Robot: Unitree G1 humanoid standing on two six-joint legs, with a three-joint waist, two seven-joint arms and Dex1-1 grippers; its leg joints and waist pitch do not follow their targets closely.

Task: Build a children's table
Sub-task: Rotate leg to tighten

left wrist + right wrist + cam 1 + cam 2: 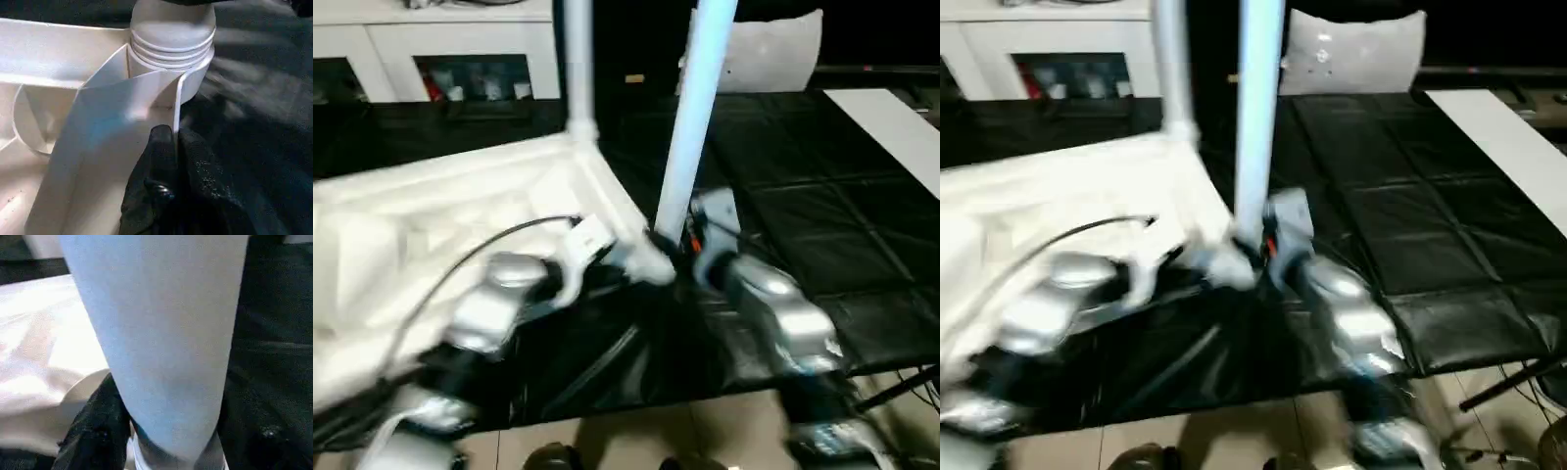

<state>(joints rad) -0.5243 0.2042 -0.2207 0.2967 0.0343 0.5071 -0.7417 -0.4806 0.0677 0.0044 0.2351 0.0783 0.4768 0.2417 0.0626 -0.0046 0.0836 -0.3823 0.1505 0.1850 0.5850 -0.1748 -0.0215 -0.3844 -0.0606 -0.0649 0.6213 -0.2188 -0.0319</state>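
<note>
right gripper (674, 247) clamps leg (697, 117) | left gripper (168, 142) closed on top's rim (177, 105) | leg base in corner socket (171, 81)

One white table top (460, 215), two upright legs (700, 117), two grippers (680, 250), one black workbench (822, 225).

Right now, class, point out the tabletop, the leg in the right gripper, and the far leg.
Tabletop (431, 211): left eye view, ribbed underside.
Held leg (690, 127): left eye view, mid-shaft.
Right gripper (690, 245): left eye view, at the leg's base.
Far leg (578, 59): left eye view, upper shaft.
</note>
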